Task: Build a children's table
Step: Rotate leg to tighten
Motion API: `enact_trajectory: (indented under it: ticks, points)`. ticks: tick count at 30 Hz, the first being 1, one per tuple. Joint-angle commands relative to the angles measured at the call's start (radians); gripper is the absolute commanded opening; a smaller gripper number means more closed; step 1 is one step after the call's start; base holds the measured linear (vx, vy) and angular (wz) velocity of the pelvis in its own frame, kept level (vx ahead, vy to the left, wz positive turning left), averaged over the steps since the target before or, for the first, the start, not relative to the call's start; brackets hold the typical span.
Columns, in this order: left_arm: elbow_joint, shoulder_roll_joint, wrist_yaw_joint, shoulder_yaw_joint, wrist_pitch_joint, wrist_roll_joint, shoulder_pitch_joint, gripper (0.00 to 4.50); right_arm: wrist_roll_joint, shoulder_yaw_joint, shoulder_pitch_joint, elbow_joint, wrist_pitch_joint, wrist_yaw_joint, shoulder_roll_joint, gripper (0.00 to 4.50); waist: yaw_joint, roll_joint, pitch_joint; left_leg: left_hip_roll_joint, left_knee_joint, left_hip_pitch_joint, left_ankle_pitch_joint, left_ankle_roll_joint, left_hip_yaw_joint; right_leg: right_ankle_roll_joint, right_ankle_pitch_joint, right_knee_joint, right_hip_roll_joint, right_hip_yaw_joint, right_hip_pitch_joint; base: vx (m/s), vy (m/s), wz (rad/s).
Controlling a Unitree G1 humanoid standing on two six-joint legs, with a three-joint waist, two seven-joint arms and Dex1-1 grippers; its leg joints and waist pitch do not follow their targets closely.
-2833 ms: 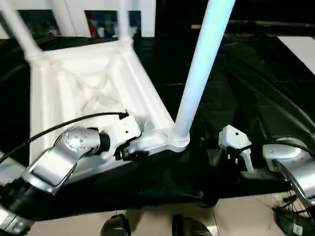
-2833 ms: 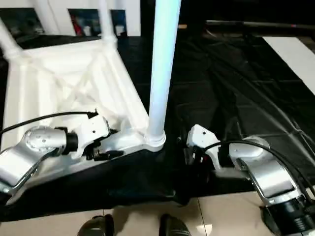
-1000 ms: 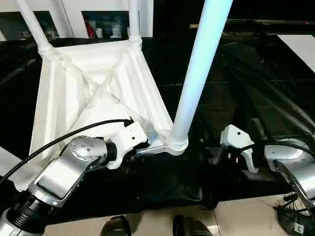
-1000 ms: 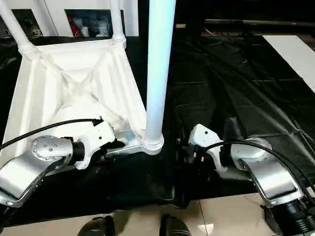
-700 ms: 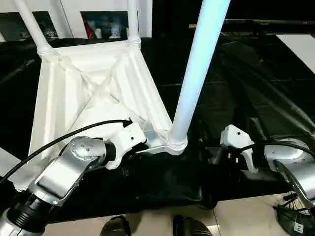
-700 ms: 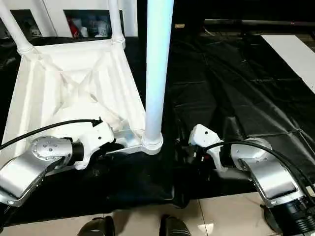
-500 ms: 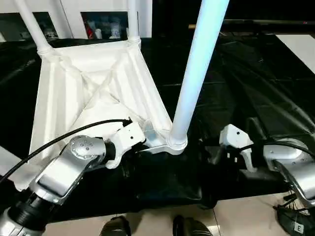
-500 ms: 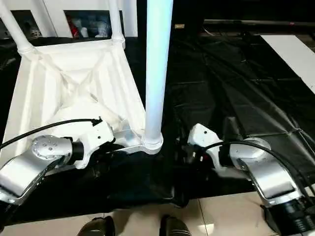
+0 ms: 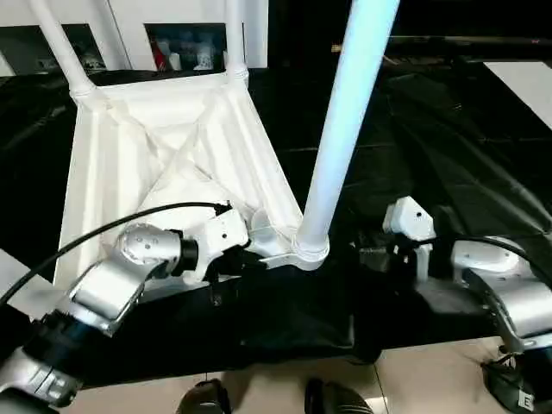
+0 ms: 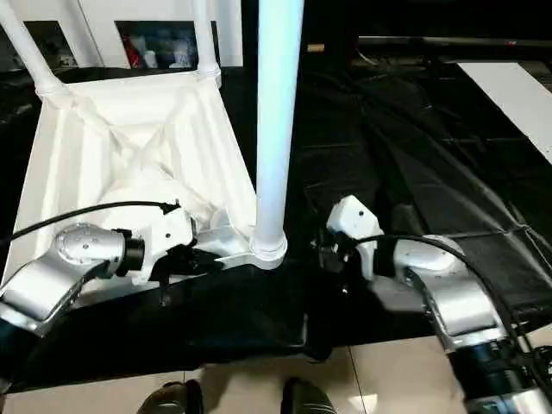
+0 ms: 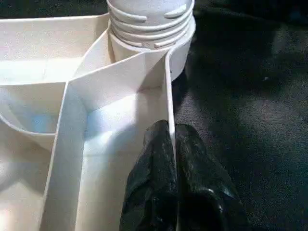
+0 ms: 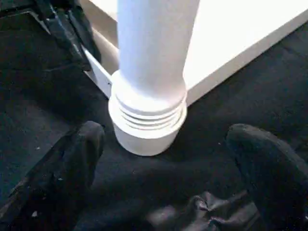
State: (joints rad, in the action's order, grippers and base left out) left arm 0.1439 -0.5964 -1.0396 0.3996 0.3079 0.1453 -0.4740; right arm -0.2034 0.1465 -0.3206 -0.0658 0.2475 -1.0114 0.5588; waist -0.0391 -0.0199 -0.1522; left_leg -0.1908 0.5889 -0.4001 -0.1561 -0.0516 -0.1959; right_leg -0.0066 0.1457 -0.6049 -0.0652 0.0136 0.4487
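Observation:
The white tabletop (image 9: 164, 164) lies upside down on black cloth, its ribbed X-braced underside up. Two legs (image 9: 56, 43) (image 9: 233, 34) stand in its far corner sockets. A third long white leg (image 9: 345, 129) stands upright in the near corner socket (image 9: 309, 250). My left gripper (image 11: 171, 139) is shut on the tabletop's thin rim wall just beside that socket. My right gripper (image 12: 171, 139) is open on the socket's other side, one black finger (image 12: 84, 144) on each side of the leg's ribbed base, not touching it.
Black cloth (image 9: 431, 147) covers the work surface to the right and front, bunched near its front edge (image 9: 293, 336). Beyond that edge is beige floor with my feet (image 9: 328, 398). A white panel (image 9: 526, 82) lies at the far right.
My right gripper has moved in closer to the near leg's base. My left arm has dropped a little, its gripper still on the rim.

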Motion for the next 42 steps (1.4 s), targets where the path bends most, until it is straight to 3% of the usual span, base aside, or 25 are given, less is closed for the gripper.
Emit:
enact_trajectory:
  ticks: [1,4,9,10,12,13,15,16,17,18,19,20,21,22,23,24,25,26,28,34,42]
  points:
    - [0.099,0.002,-0.018,0.037,-0.021,-0.059,0.006,0.03,-0.017,0.002,-0.013,-0.004,-0.016,-0.019,-0.001,4.50,0.001,-0.005,0.058,-0.021,-0.073,0.037,-0.379,0.012,0.021,-0.058,0.656,0.118,-0.051,-0.027,-0.026,0.000,0.000,0.00]
    - [0.132,0.007,-0.027,0.037,-0.048,-0.065,-0.009,0.03,-0.022,0.009,-0.017,-0.008,-0.024,-0.030,-0.007,4.50,0.003,-0.005,0.054,-0.018,-0.074,0.038,-0.406,0.001,0.028,-0.021,0.766,0.131,-0.057,-0.019,-0.024,0.000,0.000,0.00]
    - [0.150,0.015,-0.087,0.038,-0.151,-0.052,-0.027,0.03,0.003,0.024,-0.061,-0.070,-0.070,-0.010,-0.049,4.50,0.014,0.004,0.054,-0.019,-0.091,0.035,-0.420,-0.002,0.036,-0.026,0.749,0.147,-0.060,0.005,-0.040,-0.044,0.019,-0.09]
    - [0.144,0.023,-0.091,0.031,-0.158,-0.041,-0.029,0.03,0.003,0.021,-0.071,-0.078,-0.075,-0.001,-0.061,4.50,0.015,0.011,0.050,-0.021,-0.092,0.050,-0.453,-0.001,0.036,-0.038,0.749,0.159,-0.060,0.018,-0.036,-0.061,0.034,-0.10]
    - [0.150,0.030,-0.097,0.026,-0.172,-0.037,-0.034,0.03,0.005,0.018,-0.079,-0.084,-0.082,0.009,-0.071,4.50,0.018,0.016,0.045,-0.025,-0.096,0.059,-0.501,-0.004,0.041,-0.048,0.731,0.169,-0.064,0.038,-0.040,-0.059,0.037,-0.04]
    - [0.198,0.026,-0.053,0.031,-0.221,-0.089,-0.063,0.03,0.010,0.015,-0.087,-0.087,-0.109,0.020,-0.083,4.50,0.022,0.022,0.040,-0.033,-0.105,0.066,-0.565,-0.011,0.048,-0.045,0.703,0.174,-0.062,0.061,-0.047,-0.056,0.041,-0.03]
    - [0.226,0.027,-0.008,0.027,-0.239,-0.122,-0.082,0.03,0.010,0.013,-0.089,-0.088,-0.111,0.024,-0.088,4.50,0.023,0.032,0.031,-0.039,-0.116,0.079,-0.645,-0.021,0.050,-0.036,0.686,0.183,-0.050,0.084,-0.044,-0.056,0.044,0.01]
    - [0.235,0.029,0.012,0.019,-0.249,-0.131,-0.091,0.03,0.009,0.012,-0.088,-0.086,-0.112,0.023,-0.089,4.50,0.026,0.047,0.022,-0.056,-0.147,0.077,-0.751,-0.033,0.051,-0.035,0.622,0.169,-0.034,0.122,-0.064,-0.060,0.040,0.04]
    - [0.239,0.031,0.024,0.010,-0.255,-0.133,-0.098,0.03,0.008,0.011,-0.087,-0.083,-0.113,0.023,-0.090,4.50,0.020,0.054,0.018,-0.077,-0.192,0.038,-0.810,-0.043,0.050,-0.045,0.538,0.103,-0.021,0.130,-0.103,-0.084,0.016,0.08]
    - [0.224,0.031,0.014,-0.003,-0.248,-0.116,-0.099,0.03,0.008,0.010,-0.085,-0.081,-0.115,0.024,-0.090,4.50,-0.074,0.077,0.016,-0.084,-0.262,-0.075,-0.919,-0.092,-0.021,-0.091,0.256,-0.113,-0.001,0.129,-0.155,-0.127,-0.021,0.13]
    - [0.194,0.027,0.002,-0.036,-0.238,-0.085,-0.104,0.03,0.011,0.012,-0.083,-0.086,-0.132,0.026,-0.089,4.50,-0.063,-0.005,0.059,-0.044,-0.155,0.054,-0.583,-0.099,-0.048,-0.003,0.687,-0.055,-0.050,-0.008,-0.069,-0.127,-0.021,0.13]
    - [0.190,0.025,0.002,-0.040,-0.239,-0.085,-0.105,0.03,0.013,0.013,-0.082,-0.088,-0.136,0.027,-0.088,4.50,-0.047,-0.061,0.048,-0.001,0.013,0.134,-0.341,-0.085,-0.016,0.023,1.008,0.115,-0.103,-0.019,0.035,-0.015,-0.147,0.16]
    - [0.188,0.022,0.001,-0.040,-0.245,-0.087,-0.107,0.03,0.015,0.014,-0.082,-0.091,-0.139,0.028,-0.088,4.50,-0.051,-0.040,0.050,0.027,0.047,0.078,-0.100,-0.006,0.054,-0.005,1.108,0.152,-0.149,-0.074,-0.004,0.129,-0.173,0.04]
    - [0.190,0.020,-0.003,-0.043,-0.255,-0.091,-0.108,0.03,0.019,0.014,-0.082,-0.097,-0.146,0.027,-0.090,4.50,-0.079,-0.011,0.050,0.023,-0.021,-0.010,0.037,0.029,0.083,-0.041,0.776,0.087,-0.125,-0.078,-0.118,0.129,-0.173,0.04]
    - [0.191,0.019,-0.002,-0.046,-0.259,-0.093,-0.110,0.03,0.019,0.014,-0.082,-0.100,-0.148,0.025,-0.092,4.50,-0.079,-0.011,0.050,0.023,-0.021,-0.010,0.037,0.029,0.083,-0.041,0.776,0.087,-0.125,-0.078,-0.118,0.062,-0.066,0.03]
    - [0.185,0.011,-0.018,-0.048,-0.266,-0.096,-0.112,0.03,0.021,0.015,-0.081,-0.108,-0.154,0.023,-0.095,4.50,-0.050,0.017,0.076,-0.027,-0.058,0.055,0.007,0.019,0.065,-0.181,0.186,0.019,-0.039,-0.024,-0.061,0.000,0.000,0.00]
    - [0.181,0.010,-0.024,-0.050,-0.265,-0.093,-0.111,0.03,0.021,0.016,-0.081,-0.110,-0.156,0.023,-0.096,4.50,-0.037,0.017,0.077,-0.030,-0.059,0.051,-0.009,0.035,0.061,-0.229,0.083,0.017,-0.037,-0.021,-0.065,0.000,0.000,0.00]
    - [0.181,0.010,-0.033,-0.050,-0.268,-0.089,-0.111,0.03,0.022,0.018,-0.081,-0.115,-0.162,0.024,-0.096,4.50,-0.027,0.011,0.072,-0.027,-0.060,0.022,-0.059,0.048,0.052,-0.283,0.020,0.017,-0.048,-0.019,-0.087,0.000,0.000,0.00]
    - [0.168,0.012,-0.059,-0.045,-0.269,-0.071,-0.103,0.03,0.025,0.019,-0.087,-0.127,-0.170,0.029,-0.101,4.50,-0.020,0.011,0.067,-0.024,-0.061,0.017,-0.136,0.057,0.044,-0.298,0.076,0.034,-0.062,-0.023,-0.092,0.000,0.000,0.00]
    - [0.160,0.033,-0.090,-0.038,-0.278,-0.054,-0.088,0.03,0.036,0.032,-0.111,-0.162,-0.191,0.032,-0.117,4.50,-0.013,0.013,0.063,-0.031,-0.066,0.019,-0.136,0.066,0.039,-0.285,0.116,0.041,-0.065,-0.022,-0.090,0.000,0.000,0.00]
    - [0.166,0.035,-0.106,-0.032,-0.280,-0.062,-0.088,0.03,0.045,0.042,-0.167,-0.237,-0.220,0.041,-0.163,4.50,-0.016,0.016,0.063,-0.034,-0.067,0.022,-0.132,0.069,0.030,-0.282,0.112,0.039,-0.066,-0.024,-0.089,0.000,0.000,0.00]
